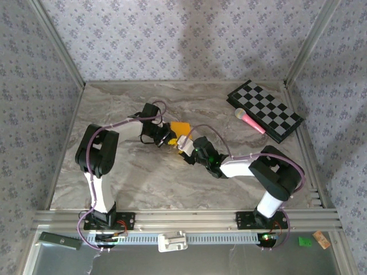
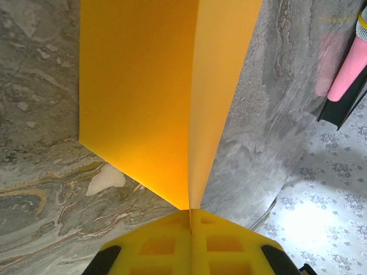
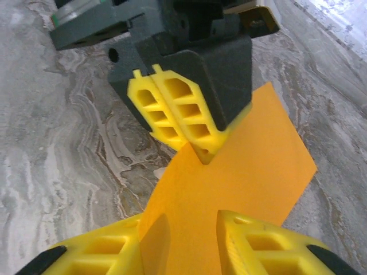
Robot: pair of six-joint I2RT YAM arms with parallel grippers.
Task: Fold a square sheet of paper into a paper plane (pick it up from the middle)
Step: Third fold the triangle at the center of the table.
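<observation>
Orange-yellow thin square sheet of paper [image 2: 143, 103] is held over the grey marbled table [image 2: 46, 172], bent into a loose V and clamped in the left end effector [image 2: 190, 220]. The right end effector [image 3: 192, 235] straddles it, fingers apart. No dart shape yet; nearly all folding looks left.

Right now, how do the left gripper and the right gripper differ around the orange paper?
The left gripper is shut; the right gripper is open, fingers apart. The left gripper pinches the orange paper; the right gripper only straddles it, the sheet running between its fingers. Both have yellow fingers and meet at the same sheet.
</observation>
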